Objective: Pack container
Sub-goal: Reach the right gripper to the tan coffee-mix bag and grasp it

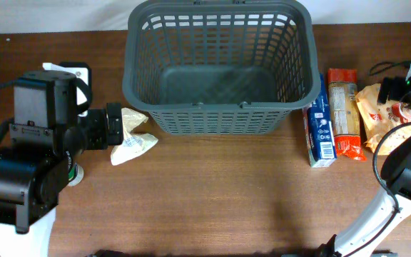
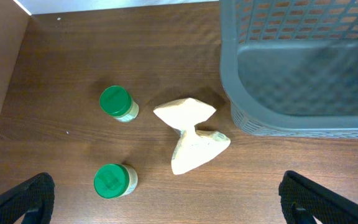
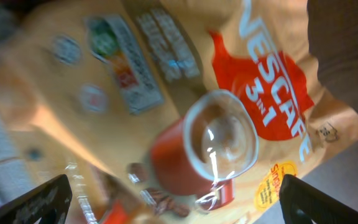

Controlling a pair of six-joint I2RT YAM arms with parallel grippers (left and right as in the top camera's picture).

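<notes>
The dark grey basket (image 1: 220, 68) stands at the back middle of the table, with nothing visible inside; its corner shows in the left wrist view (image 2: 303, 68). My left gripper (image 2: 166, 208) is open and empty, above the table near a cream packet (image 2: 191, 140) and two green-lidded jars (image 2: 117, 102) (image 2: 114, 180). The packet lies left of the basket (image 1: 134, 135). My right gripper (image 3: 179, 205) is open, close over an orange Nescafe 3in1 coffee bag (image 3: 229, 112) at the far right (image 1: 384, 107); its fingers straddle the bag without touching it.
A blue and white box (image 1: 321, 128) and a red pasta packet (image 1: 344, 111) lie right of the basket. The left arm's black body (image 1: 27, 164) covers the table's left side. Cables (image 1: 391, 68) lie at the back right.
</notes>
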